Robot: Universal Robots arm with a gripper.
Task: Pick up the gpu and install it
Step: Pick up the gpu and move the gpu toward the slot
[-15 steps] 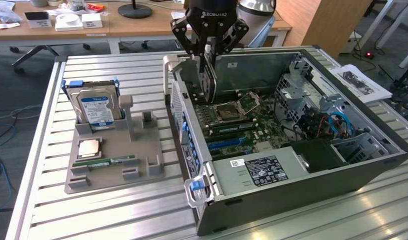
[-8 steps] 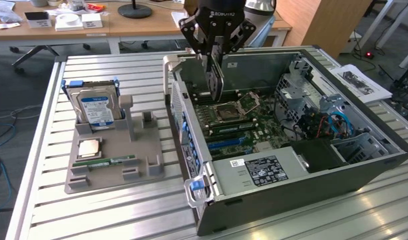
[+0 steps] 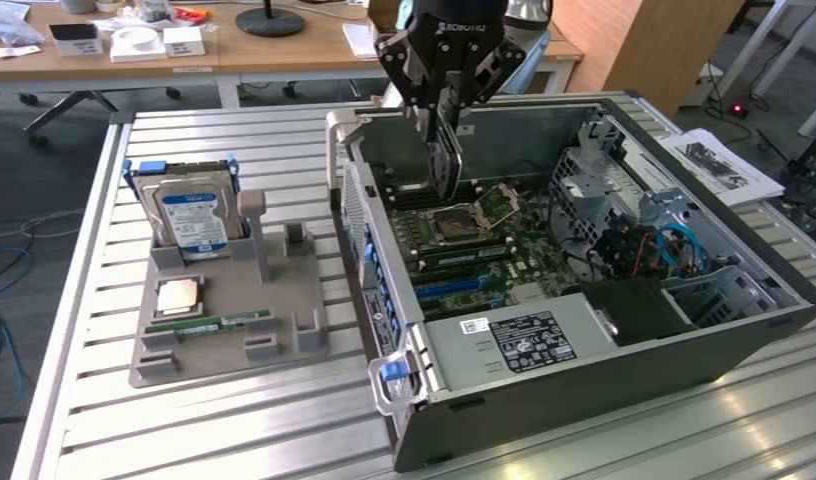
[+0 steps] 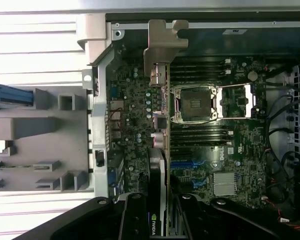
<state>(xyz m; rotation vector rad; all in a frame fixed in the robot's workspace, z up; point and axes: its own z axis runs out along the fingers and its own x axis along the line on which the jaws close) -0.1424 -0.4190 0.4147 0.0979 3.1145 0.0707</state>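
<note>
**GPU held on edge above the case**

We see the gpu clamped in the gripper, hanging upright with its long edge down. It hangs above the open computer case, over the motherboard and just beside the processor socket. It does not touch the board. In the wrist view we look along its thin edge: dark face, silver end bracket toward the case's rear wall, NVIDIA mark at the gripped end.

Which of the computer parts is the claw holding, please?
The gpu, over the open case; the hard drive, chip and RAM stick sit on the grey holder.
</note>
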